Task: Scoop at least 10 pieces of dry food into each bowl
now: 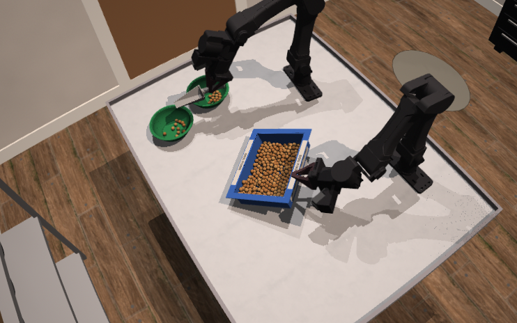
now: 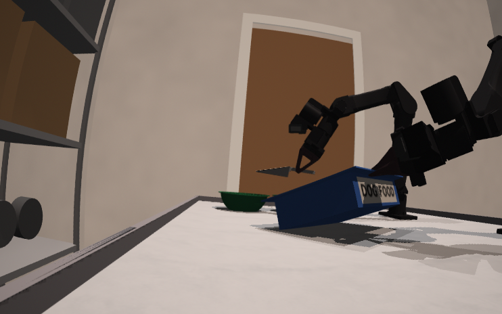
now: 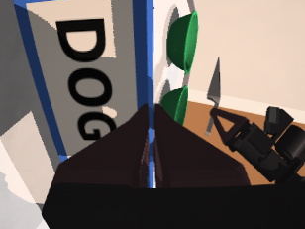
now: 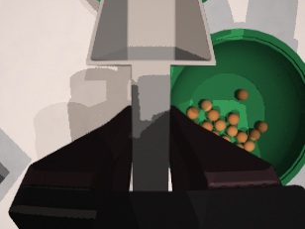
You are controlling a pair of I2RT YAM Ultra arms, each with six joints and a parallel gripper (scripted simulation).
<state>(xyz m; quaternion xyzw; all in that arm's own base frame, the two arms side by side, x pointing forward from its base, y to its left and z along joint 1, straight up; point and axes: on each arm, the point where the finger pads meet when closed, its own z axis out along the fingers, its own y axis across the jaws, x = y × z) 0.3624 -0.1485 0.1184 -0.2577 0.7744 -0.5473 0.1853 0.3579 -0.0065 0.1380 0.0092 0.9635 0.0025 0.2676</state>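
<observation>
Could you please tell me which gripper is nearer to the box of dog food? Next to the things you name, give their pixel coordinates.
Left: the left gripper (image 1: 292, 175) (image 3: 152, 113) is at the box's (image 1: 263, 200) (image 2: 314, 207) (image 3: 143, 58) rim; the right gripper (image 1: 210, 90) (image 2: 298, 170) (image 4: 151, 115) is over by the bowls.

Right tool (image 1: 210, 89) (image 2: 298, 170) (image 3: 213, 112) (image 4: 151, 109) clamped, angled downward

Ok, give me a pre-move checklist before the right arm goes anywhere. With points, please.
1. Scoop (image 1: 190, 98) (image 2: 275, 171) (image 3: 214, 88) (image 4: 151, 29) clamped in right gripper (image 1: 210, 89) (image 2: 298, 170) (image 3: 211, 110) (image 4: 151, 115): ok.
2. Scoop empty: ok.
3. Bowl nearer the right arm (image 1: 228, 91) (image 3: 175, 105) (image 4: 279, 98) holds at least 10: ok.
4. Farther bowl (image 1: 152, 122) (image 2: 244, 202) (image 3: 184, 41) holds at least 10: cannot tell, pieces crowd together.
5. Box (image 1: 259, 198) (image 2: 318, 207) (image 3: 143, 49) flat on the table: not ok, tilted.
6. Left gripper (image 1: 292, 175) (image 2: 371, 174) (image 3: 151, 105) off the box: not ok, at its raised rim.
</observation>
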